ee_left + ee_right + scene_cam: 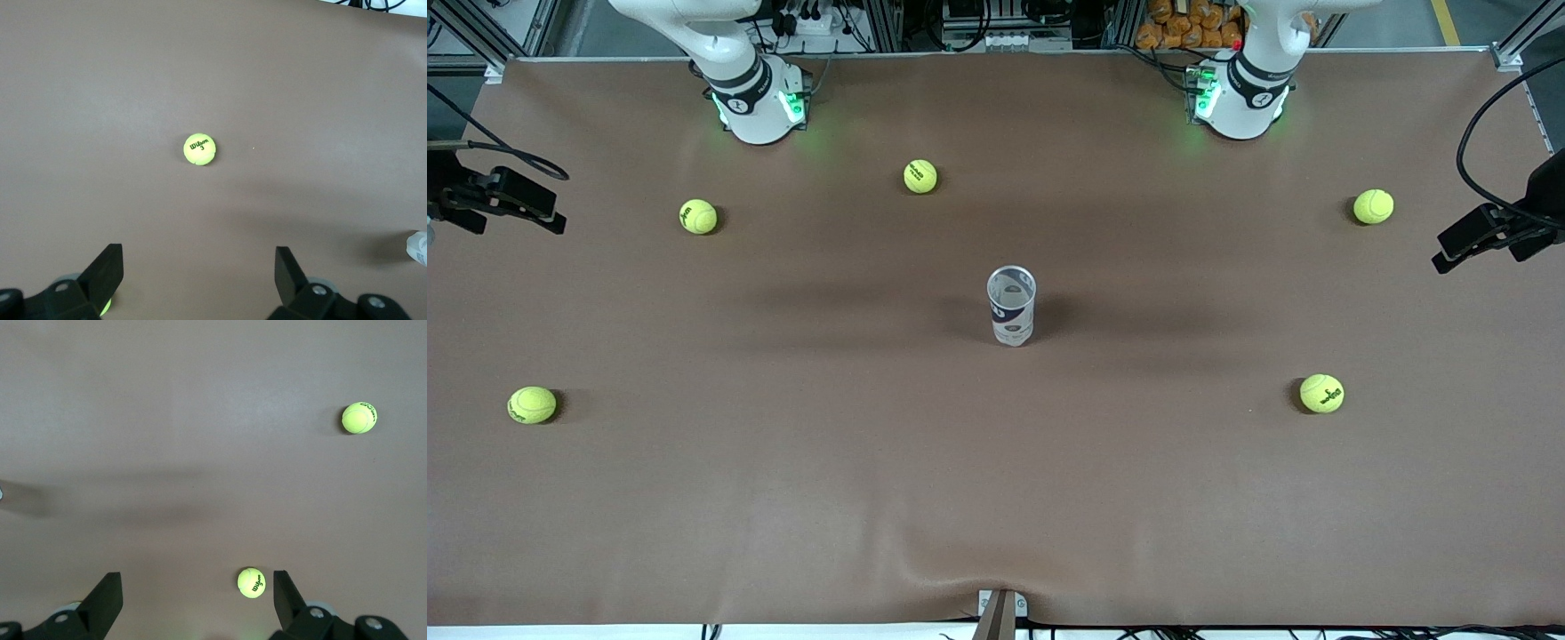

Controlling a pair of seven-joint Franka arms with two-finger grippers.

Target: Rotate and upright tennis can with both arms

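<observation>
Front view: tennis can [1011,305] upright mid-table on the brown table cover [996,498], open silver rim up, well apart from both arms; five tennis balls scattered around it, three [920,176] farther from the camera than the can, one [1321,393] nearer and toward the left arm's end, one [532,404] nearer and toward the right arm's end. Both arms folded back and raised from green-lit bases; left gripper [1485,233] up at the left arm's end of the table, right gripper [503,197] up at the right arm's end.

Left wrist view: left gripper [199,273] pointing down, fingers [107,270] spread wide, gripping nothing; Wilson ball [199,149] on the cover below; sliver of the can [418,248] at the frame's edge.

Right wrist view: right gripper [197,599] pointing down, fingers [105,600] spread wide, gripping nothing; one ball [251,582] just beside a finger, another [359,417] well apart.
</observation>
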